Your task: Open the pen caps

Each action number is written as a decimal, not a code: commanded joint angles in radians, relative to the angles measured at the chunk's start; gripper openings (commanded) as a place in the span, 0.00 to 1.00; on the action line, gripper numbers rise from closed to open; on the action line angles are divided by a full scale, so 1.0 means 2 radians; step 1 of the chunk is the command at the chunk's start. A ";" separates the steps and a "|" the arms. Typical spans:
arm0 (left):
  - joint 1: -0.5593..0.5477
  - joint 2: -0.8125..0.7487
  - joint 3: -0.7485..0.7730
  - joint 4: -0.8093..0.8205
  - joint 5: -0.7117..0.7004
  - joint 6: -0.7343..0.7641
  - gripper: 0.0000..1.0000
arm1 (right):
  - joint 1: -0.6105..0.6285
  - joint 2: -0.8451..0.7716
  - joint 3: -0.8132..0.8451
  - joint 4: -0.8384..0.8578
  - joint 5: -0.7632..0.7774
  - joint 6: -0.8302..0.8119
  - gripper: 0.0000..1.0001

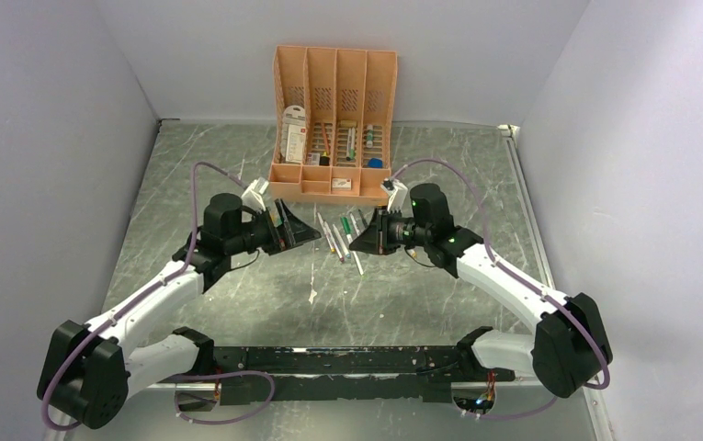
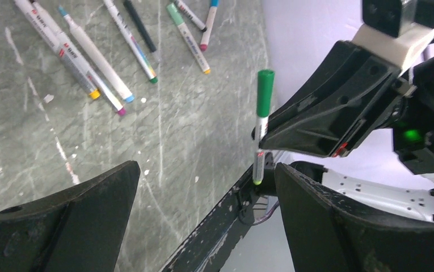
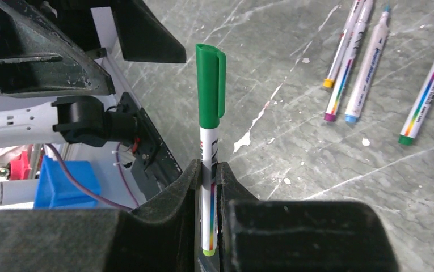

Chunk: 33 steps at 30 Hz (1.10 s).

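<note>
Free air separates left gripper (image 1: 303, 230) and right gripper (image 1: 357, 245); only the held pen (image 3: 210, 148) intrudes, loose pens (image 1: 336, 241) and organiser (image 1: 334, 119) beyond.

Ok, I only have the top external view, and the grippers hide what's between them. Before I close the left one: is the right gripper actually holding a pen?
Observer: Yes. The right gripper is shut on the pale barrel of one pen.
Operator: Cap on or off?
Observer: On. The green cap sticks out beyond the jaws, in the clear.
Operator: And the left gripper?
Observer: The left gripper is wide open. It is short of the cap and not touching it.
</note>
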<state>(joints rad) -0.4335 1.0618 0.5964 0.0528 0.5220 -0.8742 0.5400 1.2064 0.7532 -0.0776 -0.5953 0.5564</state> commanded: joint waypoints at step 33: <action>-0.085 0.090 -0.003 0.217 -0.048 -0.067 0.54 | 0.060 0.033 0.015 0.063 0.005 0.044 0.00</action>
<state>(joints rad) -0.5941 1.2266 0.5694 0.4271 0.4416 -1.0126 0.6559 1.2736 0.7532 0.0185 -0.5861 0.6411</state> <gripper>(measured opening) 0.578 0.104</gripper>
